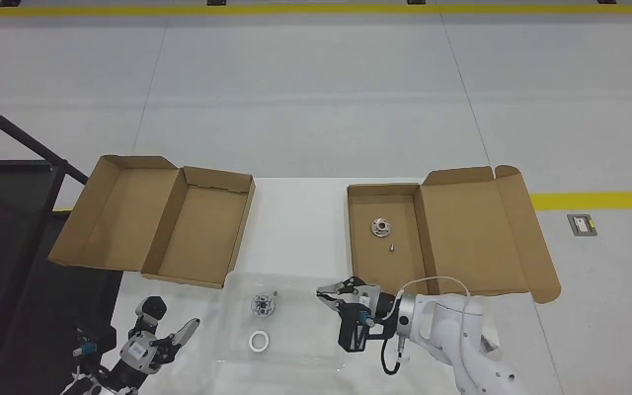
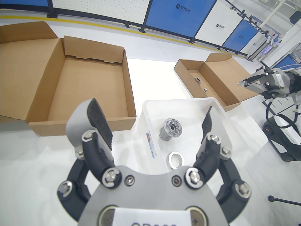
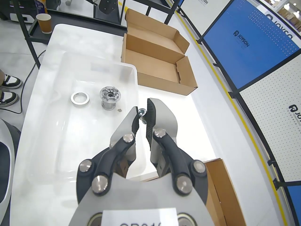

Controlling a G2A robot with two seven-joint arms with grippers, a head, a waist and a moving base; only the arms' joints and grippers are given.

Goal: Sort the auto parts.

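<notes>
Right end effector (image 3: 141,114) pinches a small screw (image 3: 142,112) between its fingertips above the right edge of the clear bin (image 3: 127,68). Inside the bin lie a flanged hub (image 3: 108,95) and a ring (image 3: 80,98). Left end effector (image 2: 151,109) hangs open beside the bin, over the white surface (image 1: 296,212).

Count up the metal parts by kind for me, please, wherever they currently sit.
Flanged hubs: 2 (bin hub, box hub).
Rings: 1 (ring in the clear bin).
Small screws: 2 (held screw in the right hand, box screw in the right box).
Unclear kind: 1 (tiny piece in the bin).
Total: 6.
</notes>
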